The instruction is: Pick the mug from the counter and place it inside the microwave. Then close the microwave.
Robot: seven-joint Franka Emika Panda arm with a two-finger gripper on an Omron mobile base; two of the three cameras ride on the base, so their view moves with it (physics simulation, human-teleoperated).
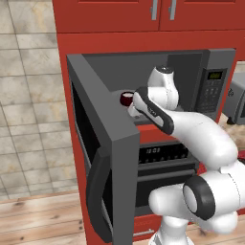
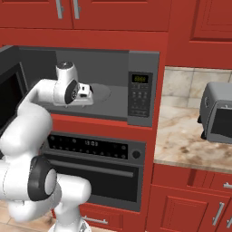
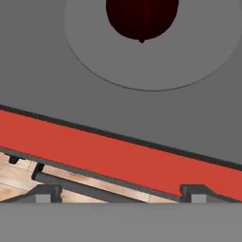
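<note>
Inside, maroon mug [image 1: 126,99] on the microwave [image 1: 191,72] turntable [image 3: 94,56].

Two cameras behind me, left and right, both facing the open microwave [image 1: 191,67], my hand's camera close above its floor

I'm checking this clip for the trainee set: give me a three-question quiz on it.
1. True or false: the mug sits inside the microwave.
2. The microwave door is: A) shut B) swung open C) removed.
3. Fill in: the fingers stand ____, holding nothing.

Key: 1 true; 2 B; 3 open.
</note>
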